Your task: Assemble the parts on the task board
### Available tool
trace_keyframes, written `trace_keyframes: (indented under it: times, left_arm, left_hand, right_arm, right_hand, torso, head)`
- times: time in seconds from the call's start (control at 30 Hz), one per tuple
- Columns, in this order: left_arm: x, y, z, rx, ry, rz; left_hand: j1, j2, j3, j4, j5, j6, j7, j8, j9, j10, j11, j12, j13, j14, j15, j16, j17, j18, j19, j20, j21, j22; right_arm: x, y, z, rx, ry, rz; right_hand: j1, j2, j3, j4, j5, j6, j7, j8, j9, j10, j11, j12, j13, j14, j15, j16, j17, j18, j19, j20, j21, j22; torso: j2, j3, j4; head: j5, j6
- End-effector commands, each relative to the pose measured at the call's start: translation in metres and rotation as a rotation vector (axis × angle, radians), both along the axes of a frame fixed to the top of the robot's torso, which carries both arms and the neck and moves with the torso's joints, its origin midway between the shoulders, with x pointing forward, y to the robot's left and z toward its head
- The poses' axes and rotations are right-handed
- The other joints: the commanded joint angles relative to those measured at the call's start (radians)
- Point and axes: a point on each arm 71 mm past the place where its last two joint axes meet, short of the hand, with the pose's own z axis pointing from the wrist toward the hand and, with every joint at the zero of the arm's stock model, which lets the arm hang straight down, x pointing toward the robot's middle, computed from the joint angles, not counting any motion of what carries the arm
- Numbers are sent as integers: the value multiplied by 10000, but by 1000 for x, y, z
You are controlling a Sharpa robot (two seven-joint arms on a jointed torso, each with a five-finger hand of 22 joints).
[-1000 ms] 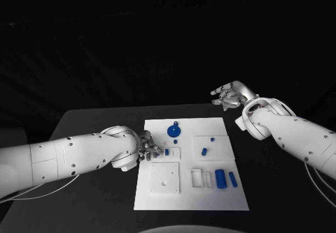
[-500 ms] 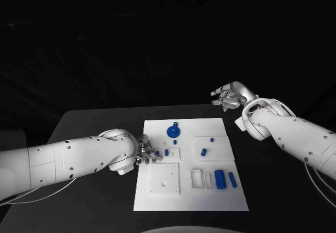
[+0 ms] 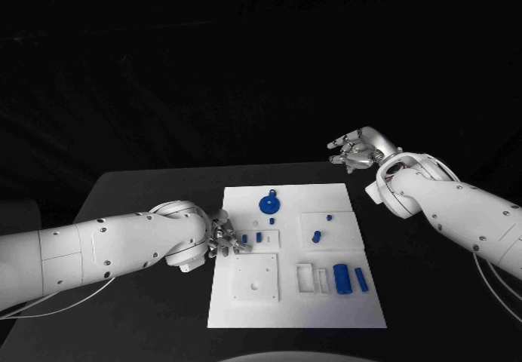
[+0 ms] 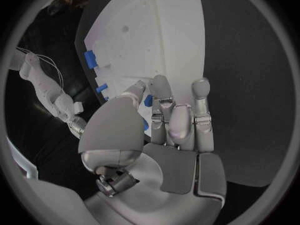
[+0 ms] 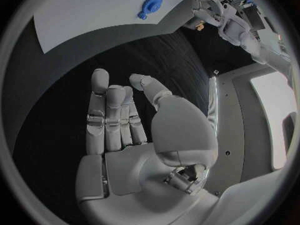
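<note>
The white task board (image 3: 293, 302) lies in the middle of the table. On it are a round blue part (image 3: 268, 204), small blue pieces (image 3: 317, 235) and two blue cylinders (image 3: 342, 277). My left hand (image 3: 223, 240) is at the board's left edge beside a small square plate with a blue peg (image 3: 258, 236) standing in it. In the left wrist view the left hand (image 4: 169, 130) is empty, with small blue parts on the board beyond thumb and finger. My right hand (image 3: 354, 151) hangs raised past the board's far right corner, fingers straight and empty (image 5: 125, 130).
A square white plate with a hole (image 3: 255, 277) and a slotted white block (image 3: 313, 277) sit on the board's near half. Bare black table (image 3: 142, 196) surrounds the board on all sides. The right wrist view shows the round blue part (image 5: 150, 5) on the board (image 5: 94, 10).
My left hand has slid a little toward me along the board's left edge, and a small blue part now shows at its fingertips. The right hand has stayed put.
</note>
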Motion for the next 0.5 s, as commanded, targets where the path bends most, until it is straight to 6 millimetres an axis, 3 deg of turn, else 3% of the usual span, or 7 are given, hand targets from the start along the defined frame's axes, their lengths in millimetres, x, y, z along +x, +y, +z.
trace_keyframes:
  times: [0.03, 0.13, 0.2, 0.27, 0.37, 0.43, 0.5]
  left_arm:
    - [-5, -1, -1, -167, 462, -331]
    - [-6, 2, 4, -309, 765, -448]
    - [-5, 4, 9, -323, 868, -529]
    - [-2, 5, 15, -322, 961, -601]
    - [2, 8, 25, -401, 1207, -625]
    - [7, 9, 33, -547, 1390, -626]
    - [12, 11, 43, -741, 1445, -572]
  left_hand:
    - [209, -19, -453, 161, 22, 3, 24, 18, -10, 485, -39, -65, -13, -29, -80, -84, -44, -5, -5, -98, -54, 138]
    - [139, -134, -607, 487, -568, -70, 71, 3, -41, 485, -16, -135, -42, -53, -70, -161, -150, -74, -23, -167, -103, 126]
    - [49, -224, -675, 884, -712, -116, 82, 14, -68, 486, -11, -177, -60, -52, -85, -216, -194, -164, -9, -260, -157, 114]
    - [-233, -265, -686, 1022, -932, -281, 134, -28, -166, 481, 12, -247, -93, -77, -92, -283, -288, -223, -16, -323, -203, 103]
    - [-241, -217, -645, 1019, -948, -734, 278, -14, -881, 482, 88, -458, -162, -153, -86, -463, -560, -356, -47, -444, -322, 68]
    - [-88, -39, -540, 954, -917, -1124, 389, -45, -1190, 454, 123, -570, -163, -234, -84, -567, -764, -391, -71, -486, -379, 58]
    - [18, 133, -503, 747, -684, -1500, 525, -38, -1999, 415, 199, -861, -218, -439, -69, -823, -1221, -440, -138, -530, -533, 21]
  right_arm:
    - [0, 1, -1, -9, 30, 116]
    - [0, 0, -1, -14, 35, 106]
    - [0, 0, -1, -16, 40, 99]
    - [0, 0, -1, -21, 44, 93]
    - [0, 0, -2, -22, 50, 95]
    - [0, 0, -2, -20, 53, 95]
    - [0, 0, -2, -10, 61, 91]
  right_hand:
    - [-78, -17, 58, -2, 29, 2, 25, -16, 1, -5, -61, -71, -23, -42, -4, -3, 8, 191, 267, -34, -69, 22]
    - [-78, -17, 58, -2, 29, 2, 25, -16, 1, -5, -61, -71, -23, -42, -4, -3, 8, 191, 267, -34, -69, 22]
    - [-78, -17, 58, -2, 29, 2, 25, -16, 1, -5, -61, -71, -23, -42, -4, -3, 8, 191, 267, -34, -69, 22]
    - [-78, -17, 58, -2, 29, 2, 25, -16, 1, -5, -61, -71, -23, -42, -4, -3, 8, 191, 267, -34, -69, 22]
    - [-87, -17, 50, 3, 45, -9, 26, -15, 1, -1, -62, -69, -22, -41, -3, -3, 8, 192, 272, -33, -73, 26]
    - [-87, -17, 50, 3, 45, -9, 26, -15, 1, -1, -62, -69, -22, -41, -3, -3, 8, 192, 272, -33, -73, 26]
    - [-87, -17, 50, 3, 45, -9, 26, -15, 1, -1, -62, -69, -22, -41, -3, -3, 8, 192, 272, -33, -73, 26]
  torso:
    - [2, -3, -3]
    - [-4, 1, -1]
    - [-1, 3, -2]
    - [1, 1, -2]
    - [-1, -1, -9]
    - [1, -3, -19]
    - [7, -6, -23]
  head:
    - [-22, 15]
    - [-35, 21]
    - [-58, 42]
    - [-54, 63]
    - [-41, 81]
    - [-45, 96]
    - [-52, 105]
